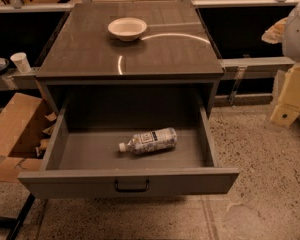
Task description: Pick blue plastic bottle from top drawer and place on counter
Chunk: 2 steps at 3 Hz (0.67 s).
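The blue plastic bottle (150, 141) lies on its side in the middle of the open top drawer (65, 144), white cap pointing left. The drawer is pulled fully out, its dark bar handle (132, 186) at the front centre. The counter (90, 49) above it is glossy dark grey-brown. My gripper (288, 101) shows as cream-coloured parts at the right edge of the view, beside the cabinet, well to the right of the drawer and apart from the bottle. It holds nothing that I can see.
A white bowl (127, 28) sits at the back middle of the counter. A cardboard box (15, 129) stands on the floor left of the drawer. A paper cup (21, 62) rests on a ledge at the left.
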Tool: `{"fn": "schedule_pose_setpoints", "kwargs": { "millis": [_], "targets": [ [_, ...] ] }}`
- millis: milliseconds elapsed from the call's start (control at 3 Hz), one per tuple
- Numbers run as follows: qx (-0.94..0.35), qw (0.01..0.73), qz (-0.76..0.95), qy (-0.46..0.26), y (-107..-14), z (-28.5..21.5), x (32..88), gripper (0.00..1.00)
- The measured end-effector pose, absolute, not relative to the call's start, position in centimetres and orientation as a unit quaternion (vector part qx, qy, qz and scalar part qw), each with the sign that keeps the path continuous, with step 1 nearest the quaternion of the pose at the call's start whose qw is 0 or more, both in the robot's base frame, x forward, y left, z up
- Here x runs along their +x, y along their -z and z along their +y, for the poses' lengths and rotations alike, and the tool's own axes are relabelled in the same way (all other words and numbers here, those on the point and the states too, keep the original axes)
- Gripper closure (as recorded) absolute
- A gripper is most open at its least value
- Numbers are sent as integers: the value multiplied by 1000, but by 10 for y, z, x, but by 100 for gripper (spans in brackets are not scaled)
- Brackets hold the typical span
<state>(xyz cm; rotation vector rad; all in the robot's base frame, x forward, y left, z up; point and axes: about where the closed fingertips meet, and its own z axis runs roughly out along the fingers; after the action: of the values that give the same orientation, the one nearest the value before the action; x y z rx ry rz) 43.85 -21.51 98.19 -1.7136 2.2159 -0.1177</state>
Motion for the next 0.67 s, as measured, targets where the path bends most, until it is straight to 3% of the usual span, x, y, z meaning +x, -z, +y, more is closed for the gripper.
{"fn": "schedule_pose_setpoints", "kwargs": {
  "millis": [667],
  "targets": [
    [-621, 171, 764, 15, -941, -208, 454, 0]
  ]
}}
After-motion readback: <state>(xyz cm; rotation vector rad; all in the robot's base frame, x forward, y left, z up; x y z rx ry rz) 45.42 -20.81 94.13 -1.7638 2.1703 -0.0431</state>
